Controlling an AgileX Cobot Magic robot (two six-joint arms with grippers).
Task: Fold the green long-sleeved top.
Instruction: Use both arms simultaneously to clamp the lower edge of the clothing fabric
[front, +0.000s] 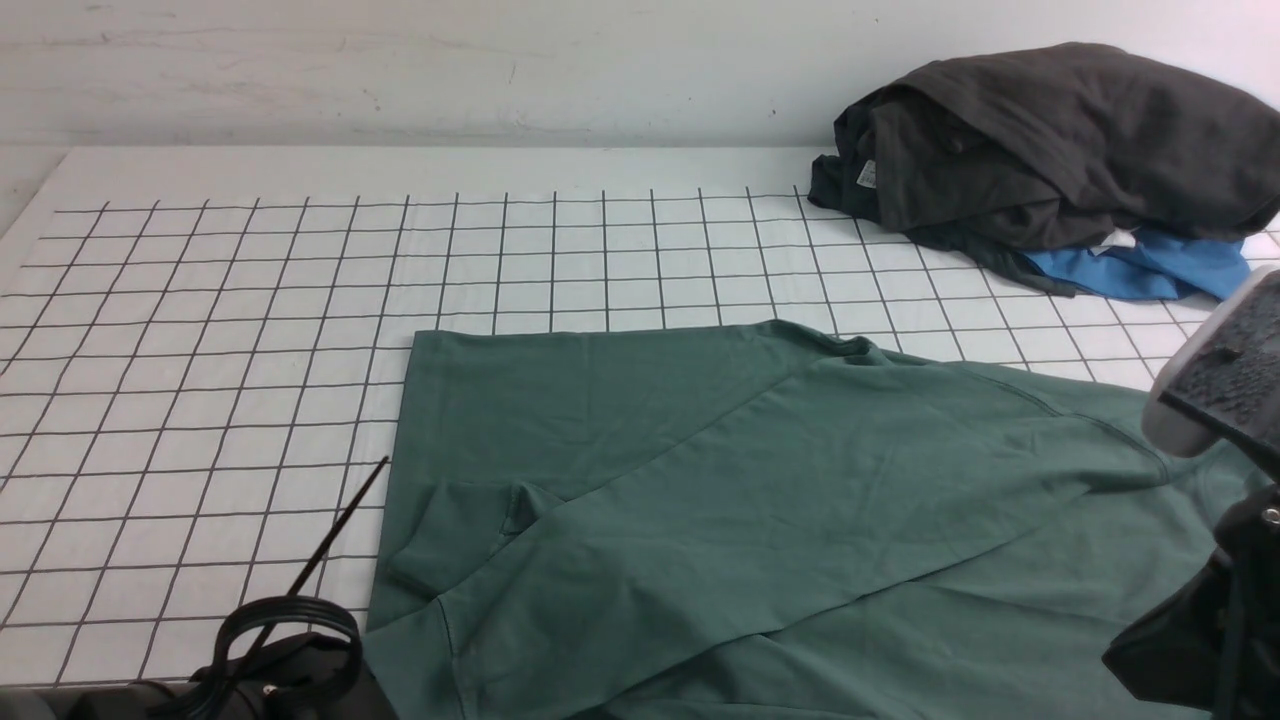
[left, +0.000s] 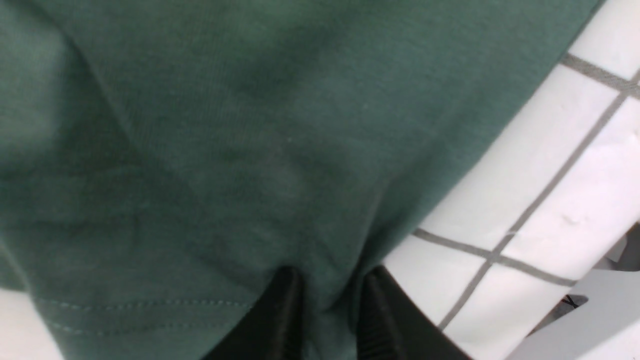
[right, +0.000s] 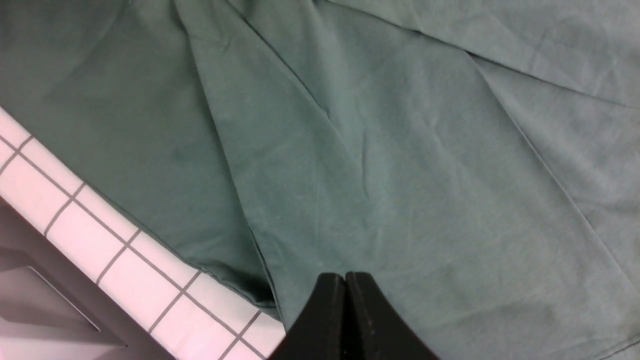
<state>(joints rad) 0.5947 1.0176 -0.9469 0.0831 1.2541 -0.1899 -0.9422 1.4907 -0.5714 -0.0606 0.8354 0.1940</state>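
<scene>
Currently, L gripper (left: 330, 287) is closing on the hem of the green top (front: 750, 500), which is lying spread over the gridded table (front: 200, 350), near-right. R gripper (right: 345, 287) is hovering fully closed, seemingly empty. Judged best: carrying hem level & slow.

You see the green top (front: 760, 500) cut off by the front view's lower and right edges. Right arm (front: 1215, 380): blurred, mostly out of frame. Blue garment (front: 1150, 270): largely buried under the dark clothes pile (front: 1050, 140).
</scene>
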